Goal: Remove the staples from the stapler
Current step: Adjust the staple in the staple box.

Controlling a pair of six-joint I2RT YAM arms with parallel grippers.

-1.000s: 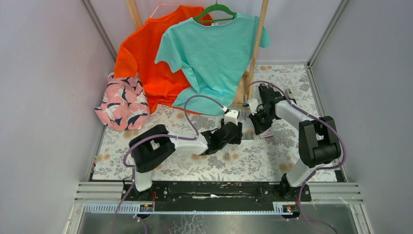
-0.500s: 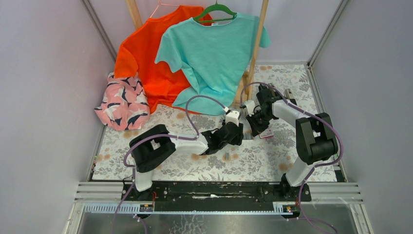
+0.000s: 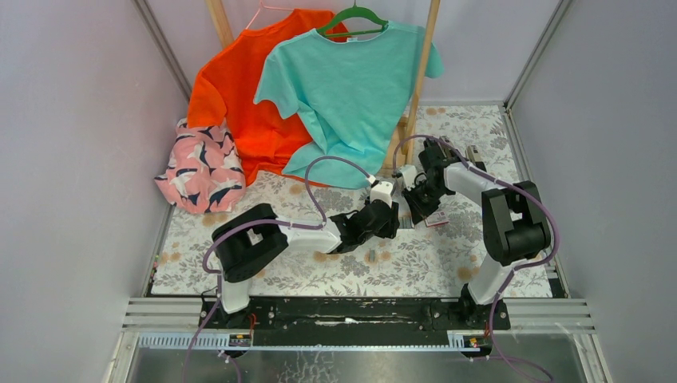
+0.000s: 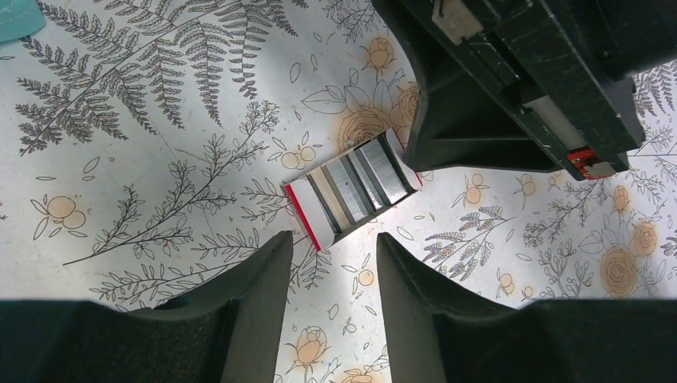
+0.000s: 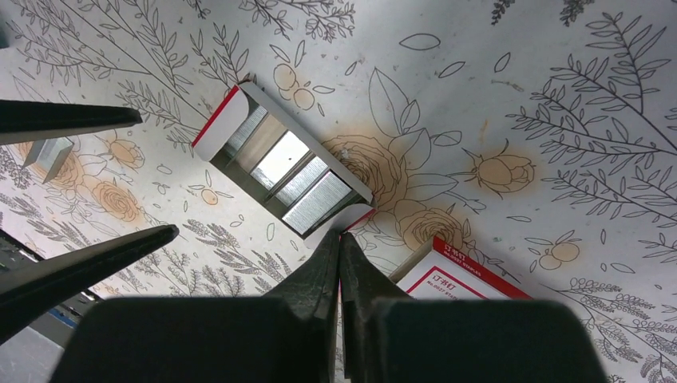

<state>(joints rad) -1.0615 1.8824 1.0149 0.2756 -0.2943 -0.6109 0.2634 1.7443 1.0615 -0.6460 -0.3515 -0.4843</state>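
Observation:
Silvery strips of staples [image 4: 351, 185] lie side by side in a small white cardboard tray [image 4: 302, 204] with red edges, flat on the flowered tablecloth. My left gripper [image 4: 334, 237] hovers open just short of the tray's near end, with only cloth between its fingers. My right gripper [image 5: 341, 235] is shut, its tips just at the white flap [image 5: 357, 217] at one end of the tray [image 5: 214, 132]. The staples [image 5: 297, 180] only partly fill that tray's slots. In the top view both grippers [image 3: 391, 219] [image 3: 417, 209] meet mid-table. Stapler-like objects stand at the back right, behind my right arm.
A white-and-red staple box [image 5: 459, 281] lies right beside my right gripper. A small silvery block [image 5: 48, 155] rests on the cloth near the left fingers. Orange [image 3: 231, 96] and teal [image 3: 347, 88] shirts hang at the back, with a pink patterned bundle [image 3: 199, 171] at back left.
My right arm has shifted slightly left toward the left gripper. The left gripper's fingers have drawn a little closer together.

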